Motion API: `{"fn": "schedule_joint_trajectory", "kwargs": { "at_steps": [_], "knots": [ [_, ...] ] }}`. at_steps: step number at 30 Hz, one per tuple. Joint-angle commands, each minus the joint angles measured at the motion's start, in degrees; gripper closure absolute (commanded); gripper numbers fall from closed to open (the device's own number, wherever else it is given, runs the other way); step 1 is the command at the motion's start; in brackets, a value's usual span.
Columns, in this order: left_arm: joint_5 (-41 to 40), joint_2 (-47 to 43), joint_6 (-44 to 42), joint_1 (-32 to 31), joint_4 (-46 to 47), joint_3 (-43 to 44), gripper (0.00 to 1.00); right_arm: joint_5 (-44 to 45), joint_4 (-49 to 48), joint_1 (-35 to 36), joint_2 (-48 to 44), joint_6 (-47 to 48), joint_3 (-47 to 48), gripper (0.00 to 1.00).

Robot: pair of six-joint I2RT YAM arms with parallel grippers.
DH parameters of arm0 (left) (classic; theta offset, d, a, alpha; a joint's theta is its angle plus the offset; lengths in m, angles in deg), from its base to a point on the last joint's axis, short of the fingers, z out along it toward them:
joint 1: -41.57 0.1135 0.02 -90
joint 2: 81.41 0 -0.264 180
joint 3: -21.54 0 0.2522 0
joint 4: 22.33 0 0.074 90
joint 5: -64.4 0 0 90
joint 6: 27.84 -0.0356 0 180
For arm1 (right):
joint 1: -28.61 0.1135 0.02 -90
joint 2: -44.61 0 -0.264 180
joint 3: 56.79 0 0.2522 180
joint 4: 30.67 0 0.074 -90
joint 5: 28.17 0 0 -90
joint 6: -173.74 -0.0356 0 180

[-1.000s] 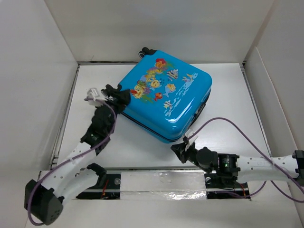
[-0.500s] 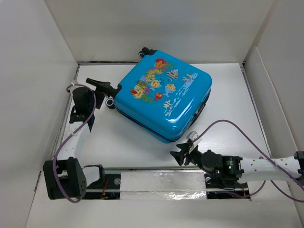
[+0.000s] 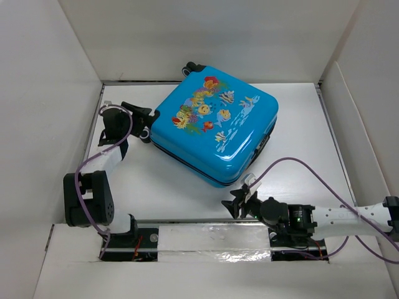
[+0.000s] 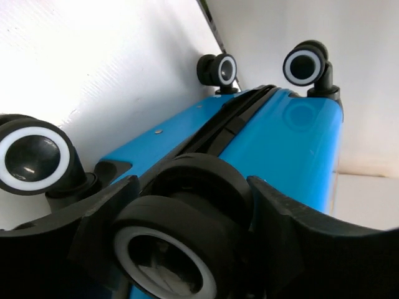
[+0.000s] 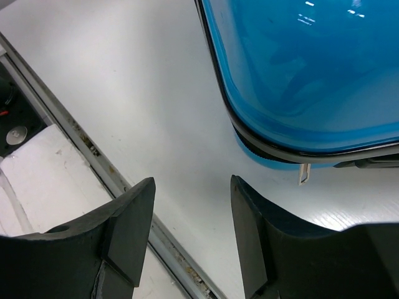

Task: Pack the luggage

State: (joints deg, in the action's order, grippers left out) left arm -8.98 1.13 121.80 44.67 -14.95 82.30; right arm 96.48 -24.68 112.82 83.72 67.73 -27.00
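Blue luggage [image 3: 215,128]: closed, on surface [image 3: 168,180].
Left jaws: wide, straddling wheel [image 4: 168,249].
Right jaws: apart, empty.

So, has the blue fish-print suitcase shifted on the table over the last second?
No. The bright blue hard-shell suitcase has stayed put: its black far wheel sits at the same spot by the white back wall.

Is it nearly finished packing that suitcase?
The luggage lies shut and flat, with no loose items in view, so packing looks done. In hand: the left gripper straddles a wheel; the right gripper hangs open beside its near corner, apart. Probably left: zipping or standing it.
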Motion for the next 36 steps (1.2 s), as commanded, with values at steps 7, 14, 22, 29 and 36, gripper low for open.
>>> {"fn": "schedule_joint_trajectory", "kwargs": {
  "at_steps": [7, 14, 22, 29, 36],
  "knots": [
    [2.9, -6.7, 2.5, 0.2, 10.9, 4.0, 0.8, 0.8, 0.5, 1.7, 0.5, 0.0, 5.1, 0.21],
    [5.3, -9.8, 1.1, 0.2, 3.7, 12.1, 0.92, 1.8, 4.7, 1.8, -3.2, 0.1, 6.5, 0.1],
    [5.3, -5.2, -0.9, 0.2, 0.3, 15.2, 0.95, 2.7, 12.0, 1.8, -5.0, -0.2, 8.9, 0.06],
    [4.7, -1.2, -2.9, 0.2, 1.1, 12.0, 0.96, 10.9, 18.1, 1.8, -7.1, -7.6, 7.0, 0.49],
    [3.6, 3.1, -5.4, 0.2, -1.2, 13.2, 0.92, 15.1, 18.6, 1.8, -10.0, -7.8, 4.8, 0.82]
  ]
}}
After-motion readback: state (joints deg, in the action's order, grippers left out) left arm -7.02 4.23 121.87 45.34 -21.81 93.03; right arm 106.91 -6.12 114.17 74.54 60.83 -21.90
